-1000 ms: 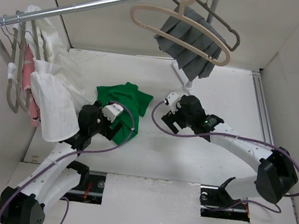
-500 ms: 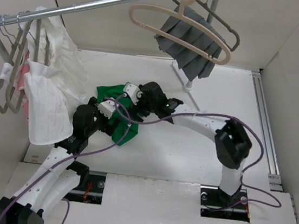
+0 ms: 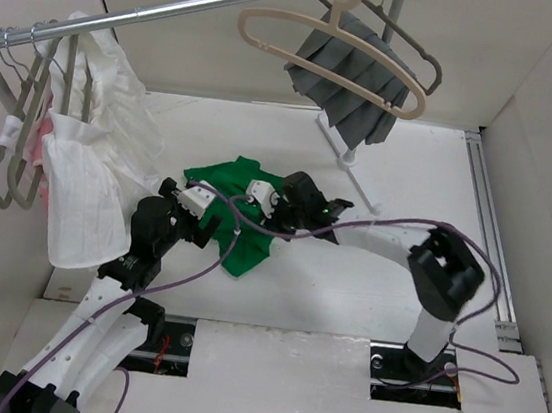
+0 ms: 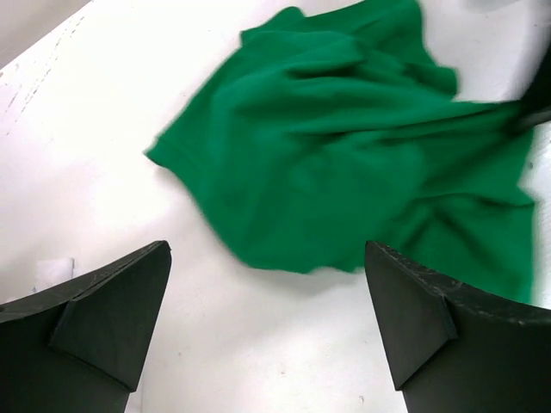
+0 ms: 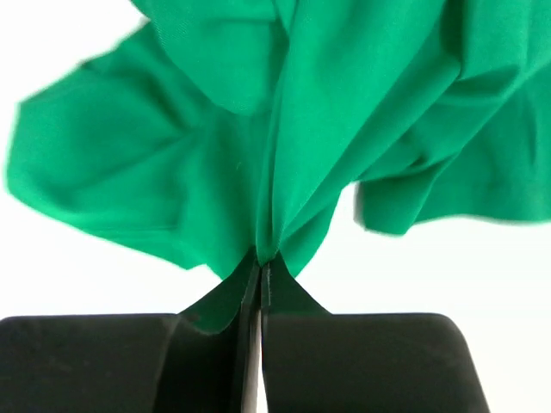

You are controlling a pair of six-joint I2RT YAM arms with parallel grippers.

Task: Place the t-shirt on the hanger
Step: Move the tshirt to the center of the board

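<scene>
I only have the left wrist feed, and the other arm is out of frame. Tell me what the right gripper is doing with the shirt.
Observer: The right gripper is shut on a pinched fold of the shirt. Green cloth fans out from between its fingers.
Operator: Now find the hanger for me.
Observer: The hanger hangs bare on the rail at the back, next to a grey pleated cloth and well apart from the shirt.
Operator: Report what is beside my arm.
Observer: White garments hang from the rail's left end, close beside the left arm.
</scene>
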